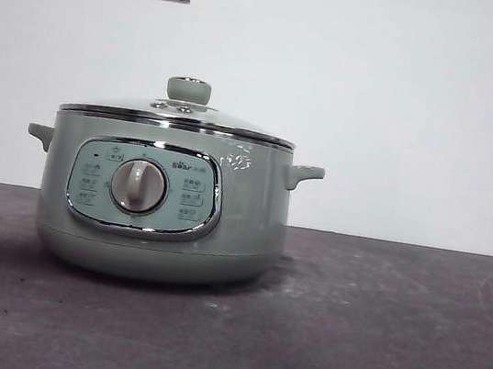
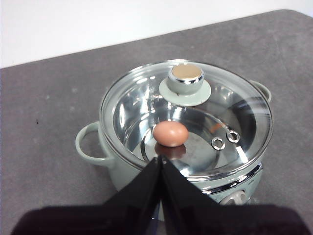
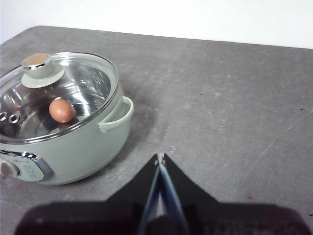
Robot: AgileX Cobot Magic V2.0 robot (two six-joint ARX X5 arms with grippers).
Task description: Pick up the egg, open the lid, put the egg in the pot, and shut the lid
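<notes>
Pretty sure this one's basically wrapped up. The egg [image 2: 170, 133] is sitting inside the pot [image 1: 164, 209], down on the shiny inner floor, and the lid [image 2: 186, 115] is resting back on the rim with its knob up, so you're just seeing the egg through the glass. Judging from that, pick-up, open, drop-in and close are all looking done, and nothing obvious is left except the arms parking.

The left gripper [image 2: 161, 157] is hanging above the pot's near edge with its jaws pressed together and nothing between them; the egg is lying just past the tips at roughly 12 o'clock, under the lid, not touching. The right gripper [image 3: 160, 156] is hovering over bare table [image 3: 234, 98], jaws closed up and empty too, with the pot well off at about 10 o'clock from its tips.
</notes>
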